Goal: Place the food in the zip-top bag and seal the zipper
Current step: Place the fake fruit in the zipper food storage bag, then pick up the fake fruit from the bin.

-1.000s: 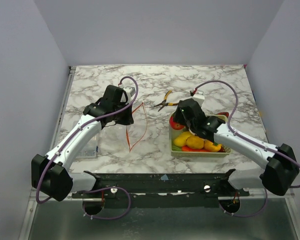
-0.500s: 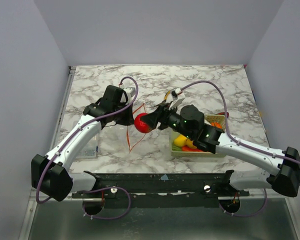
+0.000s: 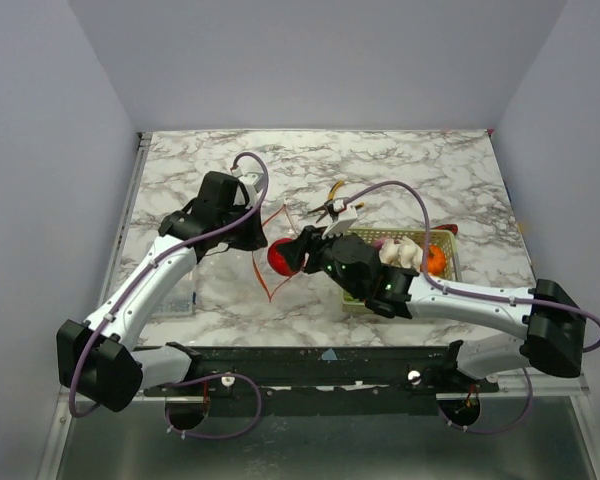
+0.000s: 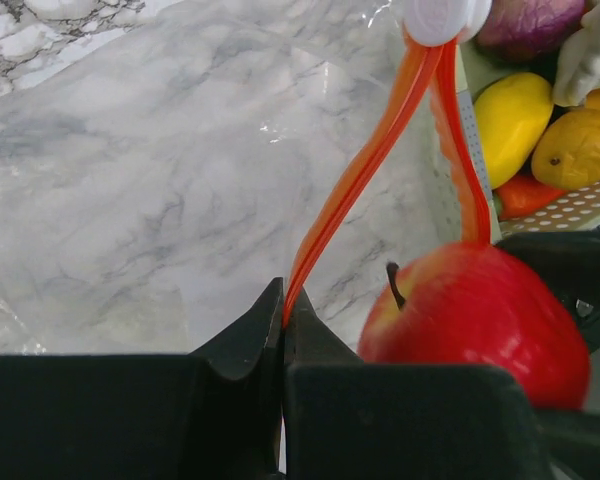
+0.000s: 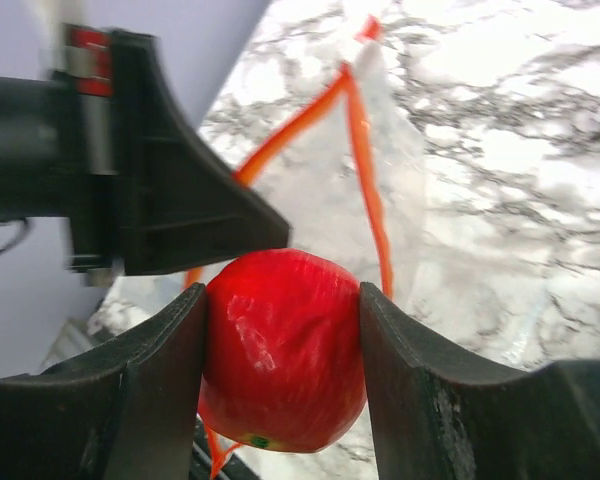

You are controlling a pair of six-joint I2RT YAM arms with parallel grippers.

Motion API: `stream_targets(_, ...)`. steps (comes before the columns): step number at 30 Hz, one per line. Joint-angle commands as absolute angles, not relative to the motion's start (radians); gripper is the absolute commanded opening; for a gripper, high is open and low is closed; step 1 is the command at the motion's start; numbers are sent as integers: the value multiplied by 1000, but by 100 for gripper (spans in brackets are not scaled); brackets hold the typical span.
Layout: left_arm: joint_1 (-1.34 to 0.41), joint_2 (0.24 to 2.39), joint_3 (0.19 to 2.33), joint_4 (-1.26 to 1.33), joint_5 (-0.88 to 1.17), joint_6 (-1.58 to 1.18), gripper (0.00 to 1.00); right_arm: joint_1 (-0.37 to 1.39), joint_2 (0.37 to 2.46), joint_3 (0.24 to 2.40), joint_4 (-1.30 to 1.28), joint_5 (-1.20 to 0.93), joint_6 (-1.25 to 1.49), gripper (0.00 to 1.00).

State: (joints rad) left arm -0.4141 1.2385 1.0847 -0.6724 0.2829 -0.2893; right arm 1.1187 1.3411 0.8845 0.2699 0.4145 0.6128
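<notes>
My right gripper (image 5: 283, 300) is shut on a red apple (image 5: 283, 350), which hangs well above the table at the mouth of the clear zip-top bag (image 5: 320, 190). In the top view the apple (image 3: 279, 258) sits beside the red-orange zipper (image 3: 263, 280). My left gripper (image 4: 283, 310) is shut on one zipper strip (image 4: 370, 160) and holds it up, so the two strips spread apart. A white slider (image 4: 442, 18) joins them at the far end. More food, a yellow mango (image 4: 512, 110) and a purple piece (image 4: 535, 22), lies in the basket.
The pale green mesh basket (image 3: 420, 232) stands right of the bag, holding an orange (image 3: 435, 258) and a white bulb (image 3: 400, 252). Yellow-handled pliers (image 3: 332, 205) lie behind it. A small clear item (image 3: 175, 300) rests near the table's left edge.
My right arm lifted the apple out of the basket and swung it left to the bag's mouth. The left gripper kept its hold on the zipper and shifted slightly.
</notes>
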Motion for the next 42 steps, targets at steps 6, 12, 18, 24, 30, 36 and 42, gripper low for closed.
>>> stream_targets(6, -383, 1215, 1067, -615, 411, -316, 0, 1127, 1390, 900, 260, 537, 669, 10)
stream_targets(12, -374, 1212, 1065, -611, 419, -320, 0, 1127, 1408, 937, 214, 460, 697, 61)
stream_targets(18, -373, 1201, 1064, -613, 402, -318, 0, 1126, 1352, 960, 130, 463, 692, 82)
stream_targets(24, -371, 1173, 1065, -607, 382, -316, 0, 1126, 1275, 1003, 3, 515, 689, 80)
stream_targets(30, -371, 1060, 1152, -731, 287, -371, 0, 1126, 1155, 1047, -220, 625, 678, 80)
stream_targets(36, -371, 974, 1133, -732, 137, -414, 0, 1123, 1027, 997, -355, 780, 691, 86)
stream_targets(42, -373, 1073, 1173, -801, 183, -391, 0, 1072, 1044, 1013, -549, 822, 747, 88)
